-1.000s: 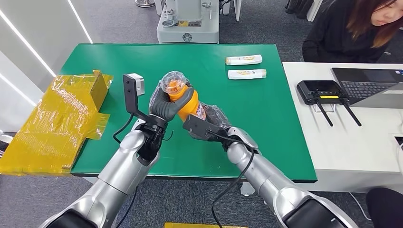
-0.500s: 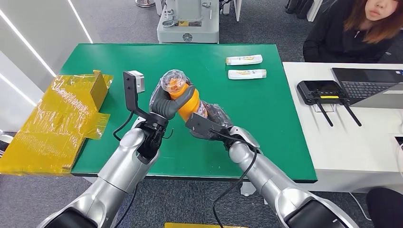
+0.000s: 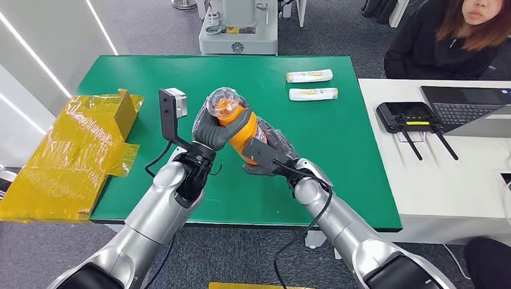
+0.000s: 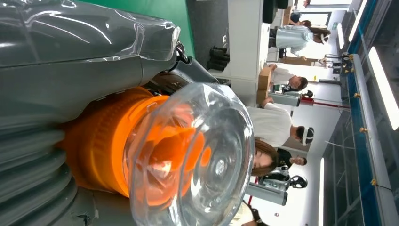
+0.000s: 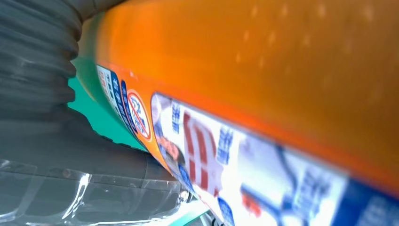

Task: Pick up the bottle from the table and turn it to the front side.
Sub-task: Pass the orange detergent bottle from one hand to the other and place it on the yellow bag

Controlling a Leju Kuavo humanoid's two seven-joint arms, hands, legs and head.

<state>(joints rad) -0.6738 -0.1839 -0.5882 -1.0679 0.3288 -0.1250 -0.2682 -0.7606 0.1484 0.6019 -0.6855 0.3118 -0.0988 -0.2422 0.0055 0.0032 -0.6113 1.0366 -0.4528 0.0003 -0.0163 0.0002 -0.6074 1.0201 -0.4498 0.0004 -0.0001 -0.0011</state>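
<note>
Bottle [image 3: 238, 123] barely shifted; both hands' fingers hide its label

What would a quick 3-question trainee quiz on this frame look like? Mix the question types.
1. True or false: the orange bottle is lying flat on the green table.
2. Multiple choice: which hand holds the bottle near its clear cap? A) left hand B) right hand C) the person's hand
3. Fill in: the two white tubes lie at the table's far ____ side, as the head view shows it.

Key
1. False: both hands hold it up off the table, tilted.
2. A: the left hand wraps the neck; the right hand holds the labelled body.
3. Right, near the white desk.
</note>
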